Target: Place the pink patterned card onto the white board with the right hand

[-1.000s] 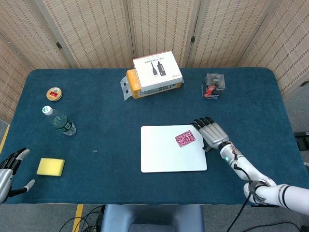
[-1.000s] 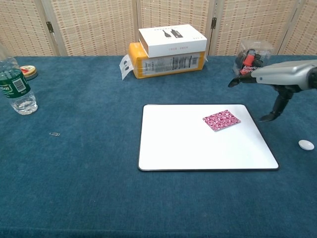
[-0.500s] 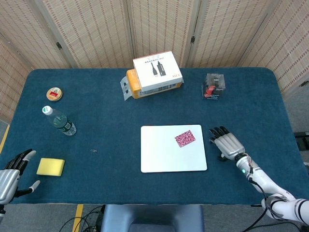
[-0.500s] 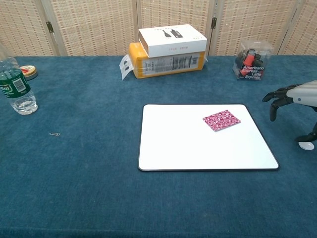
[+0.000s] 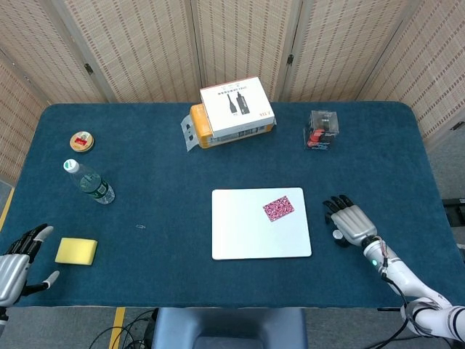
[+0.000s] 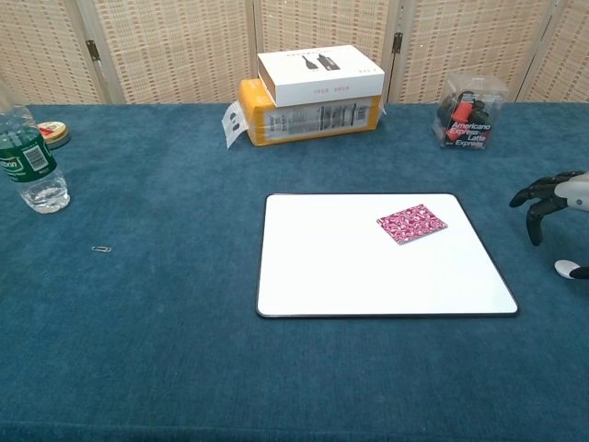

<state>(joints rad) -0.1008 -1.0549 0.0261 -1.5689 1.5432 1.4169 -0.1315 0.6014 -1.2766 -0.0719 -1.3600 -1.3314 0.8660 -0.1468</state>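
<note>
Right hand [image 5: 350, 221]: empty, fingers spread, off the right edge of the white board [image 5: 251, 240], not touching it.

Pink patterned card [image 5: 278, 209]: flat on the white board, in its upper right quarter, wholly inside the edge and slightly skewed. Placement judged done.

Left hand [image 5: 16, 259]: empty, fingers apart, at the near table corner far left of the board, just beside a yellow sponge [image 5: 76, 251].

Beyond the board: stacked white and orange boxes [image 5: 231, 113]; clear box of coffee [image 5: 321, 129] to their right. Water bottle [image 5: 89, 182], round tin [image 5: 82, 141] and paper clip [image 5: 141, 227] left of the board.

Risk: a fingertip catching the board's right edge would jolt it and slide the loose, light card off.
</note>
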